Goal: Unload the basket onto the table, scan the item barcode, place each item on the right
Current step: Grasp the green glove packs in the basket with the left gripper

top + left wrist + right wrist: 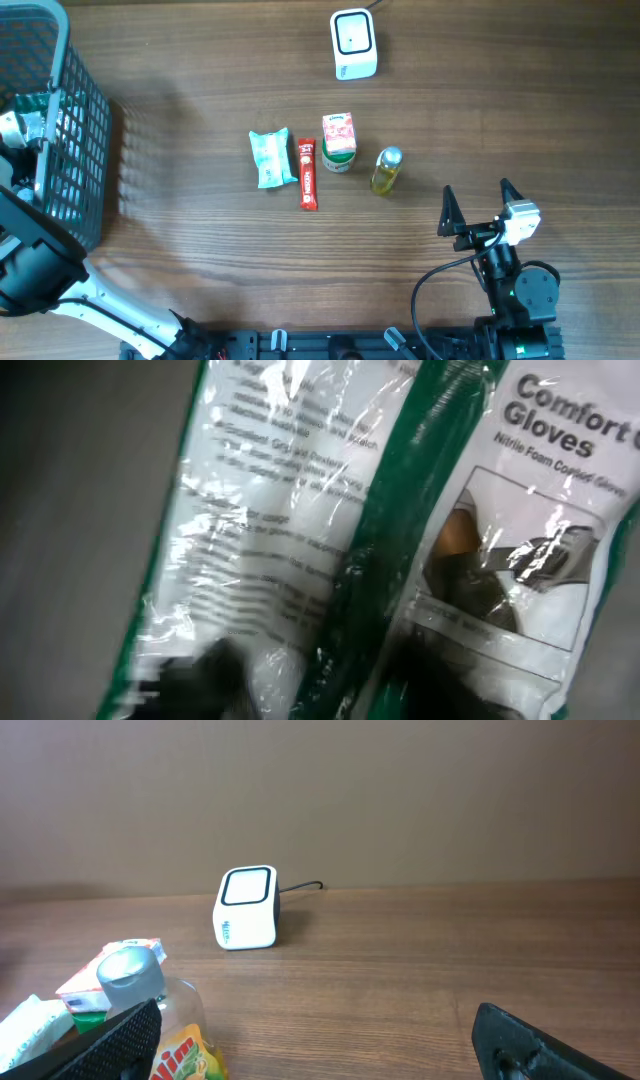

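one brown wooden table (500, 100) holds scanner (354, 44), groceries (338, 142), basket (80, 120); right gripper (477, 192) gapes; left gripper (320, 685) by glove packet (260, 510), grip unclear.

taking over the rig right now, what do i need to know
Left hand: down in the basket, right against a glove pack; cannot tell whether it has gripped it.
Right hand: open, empty, at the near right of the table.
Scanner: far edge, nothing in front of it.
Teal packet, red bar, carton and bottle: in a row mid-table.
Done: no item at the scanner yet.
Left: lift an item, show its barcode to the scanner.
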Robot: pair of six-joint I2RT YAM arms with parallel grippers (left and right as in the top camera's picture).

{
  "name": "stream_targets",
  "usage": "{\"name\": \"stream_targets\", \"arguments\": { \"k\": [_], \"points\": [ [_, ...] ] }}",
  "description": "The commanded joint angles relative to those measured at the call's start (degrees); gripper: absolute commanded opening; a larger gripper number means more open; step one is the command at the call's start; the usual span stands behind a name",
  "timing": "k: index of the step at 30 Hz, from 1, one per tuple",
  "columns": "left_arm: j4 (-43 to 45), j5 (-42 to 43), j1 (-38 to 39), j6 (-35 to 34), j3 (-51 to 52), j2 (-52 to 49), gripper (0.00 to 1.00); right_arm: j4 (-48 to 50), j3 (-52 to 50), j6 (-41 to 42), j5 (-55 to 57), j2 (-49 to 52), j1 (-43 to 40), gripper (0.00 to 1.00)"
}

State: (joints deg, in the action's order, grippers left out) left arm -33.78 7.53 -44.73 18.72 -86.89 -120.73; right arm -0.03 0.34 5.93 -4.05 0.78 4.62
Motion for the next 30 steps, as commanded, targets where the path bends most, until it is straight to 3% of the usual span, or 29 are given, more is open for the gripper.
{"name": "stream_targets", "arguments": {
  "k": [1, 11, 20, 29, 30],
  "points": [
    [-3.0, -0.2, 0.3, -1.2, 2.8, -3.6, 0.93, 0.2, 0.0, 0.2, 0.1, -0.3, 0.0, 1.00],
    [-5.2, -3.5, 0.4, -1.1, -3.2, 7.9, 1.00, 0.2, 0.0, 0.2, 0.1, -0.3, 0.0, 1.00],
    [-4.0, -2.0, 2.6, 3.6, 0.7, 4.0, 1.00, 0.2, 0.0, 0.2, 0.1, -0.3, 0.0, 1.00],
    [-3.9, -4.5, 2.7, 3.6, 0.7, -4.9, 1.00, 0.2, 0.0, 0.2, 0.1, -0.3, 0.0, 1.00],
    [-4.0, -5.0, 2.7, 3.2, 0.7, -5.3, 0.94, 0.2, 0.0, 0.2, 0.1, -0.3, 0.0, 1.00]
  ]
}}
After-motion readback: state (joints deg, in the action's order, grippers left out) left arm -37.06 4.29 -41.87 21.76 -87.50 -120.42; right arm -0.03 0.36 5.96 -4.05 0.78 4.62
